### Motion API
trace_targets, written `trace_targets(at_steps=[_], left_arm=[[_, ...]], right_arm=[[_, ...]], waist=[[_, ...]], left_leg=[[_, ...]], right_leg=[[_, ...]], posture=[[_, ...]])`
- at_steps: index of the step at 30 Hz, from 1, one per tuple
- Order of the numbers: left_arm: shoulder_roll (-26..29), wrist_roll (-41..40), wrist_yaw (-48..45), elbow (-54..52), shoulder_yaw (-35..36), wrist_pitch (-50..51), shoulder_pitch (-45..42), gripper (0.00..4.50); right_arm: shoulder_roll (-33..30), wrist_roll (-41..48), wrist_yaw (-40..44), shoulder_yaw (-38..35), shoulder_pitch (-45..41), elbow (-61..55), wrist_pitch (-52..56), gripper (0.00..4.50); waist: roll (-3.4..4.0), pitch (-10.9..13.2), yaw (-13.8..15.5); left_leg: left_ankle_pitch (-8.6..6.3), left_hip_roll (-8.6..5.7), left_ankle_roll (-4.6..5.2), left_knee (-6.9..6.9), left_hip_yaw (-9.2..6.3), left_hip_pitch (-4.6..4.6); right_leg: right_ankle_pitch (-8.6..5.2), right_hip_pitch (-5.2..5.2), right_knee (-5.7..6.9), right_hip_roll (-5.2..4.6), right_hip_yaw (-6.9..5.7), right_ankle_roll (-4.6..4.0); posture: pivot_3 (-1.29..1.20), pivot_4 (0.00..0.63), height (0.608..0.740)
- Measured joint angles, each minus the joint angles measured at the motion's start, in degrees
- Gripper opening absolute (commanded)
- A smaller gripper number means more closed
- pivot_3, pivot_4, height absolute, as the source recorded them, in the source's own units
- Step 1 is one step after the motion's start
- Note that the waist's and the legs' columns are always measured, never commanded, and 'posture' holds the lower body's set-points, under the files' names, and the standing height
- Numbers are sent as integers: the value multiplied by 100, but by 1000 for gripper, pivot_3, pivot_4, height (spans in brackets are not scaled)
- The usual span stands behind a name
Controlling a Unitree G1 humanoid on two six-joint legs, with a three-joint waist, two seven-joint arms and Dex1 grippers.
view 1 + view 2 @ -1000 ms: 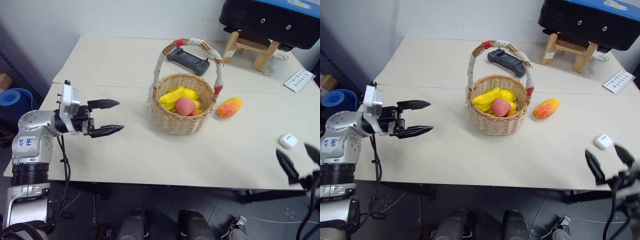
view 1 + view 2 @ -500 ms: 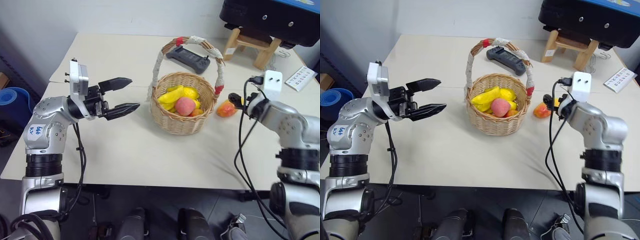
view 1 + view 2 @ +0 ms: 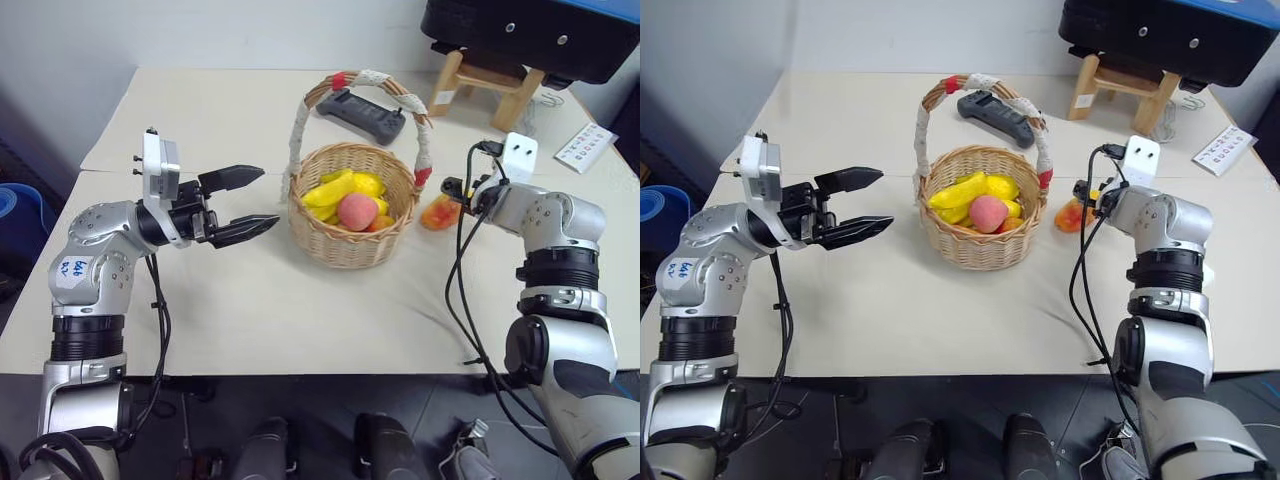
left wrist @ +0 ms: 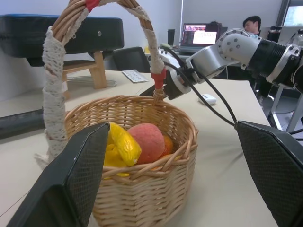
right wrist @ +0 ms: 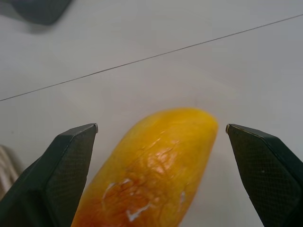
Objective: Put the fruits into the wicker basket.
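Note:
The wicker basket (image 3: 350, 248) stands mid-table with its cord-wrapped handle (image 3: 298, 135) arching over it. Inside lie a pink-orange peach (image 3: 353, 210), a yellow banana (image 3: 330, 190) and other small yellow fruits. An orange-yellow mango (image 3: 435, 215) lies on the table just right of the basket. My right gripper (image 5: 161, 126) is open and points down at the mango, one finger on either side of it, not closed. My left gripper (image 3: 268, 196) hangs open and empty to the left of the basket, pointing at it.
A black controller (image 3: 360, 112) lies behind the basket. A wooden stool (image 3: 490, 80) and a black case (image 3: 530, 35) stand at the back right, with a white card (image 3: 585, 147) nearby. A small white case (image 4: 208, 99) lies right of the basket. A person sits in the background (image 4: 253, 23).
My right arm has swung up from the table's front right edge to the mango, fingers open around it. The left gripper has moved forward and right, closer to the basket; the camera has shifted.

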Motion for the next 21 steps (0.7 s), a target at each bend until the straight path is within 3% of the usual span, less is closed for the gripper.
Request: trace_targets(at_steps=[6,9,13,17,21], left_arm=[[-30,6,0,7,-79,-14,-59,4445],[-41,18,2,23,-92,-56,-84,4500],[-50,23,20,36,-97,-64,-84,4500],[-53,22,36,34,-101,-63,-84,4500],[-28,13,35,-7,-95,-42,-75,4500]], right_arm=[[355,-66,-46,-34,17,11,371,4500],[388,-193,-82,-27,16,12,372,3910],[389,-319,-60,-23,45,-2,385,2614],[365,-313,41,-49,197,-283,546,2541],[-54,-162,494,-35,970,-1425,906,2541]], waist=[[1,0,8],[1,1,28],[1,1,27],[1,1,30],[2,1,80]], left_leg=[[1,-1,-2,-1,0,-1],[2,-1,-2,-1,-2,-1],[1,-2,-2,-1,-1,-1],[2,-1,-3,-2,-3,-1],[2,-5,-2,-3,-11,-7]], right_leg=[[0,-2,0,0,3,0],[0,-2,0,0,3,0],[0,-2,0,0,4,0],[0,-2,0,1,3,0],[2,-2,-3,-1,1,3]], posture=[[0,150,740],[0,150,740],[0,150,740],[0,150,740],[0,150,740]])
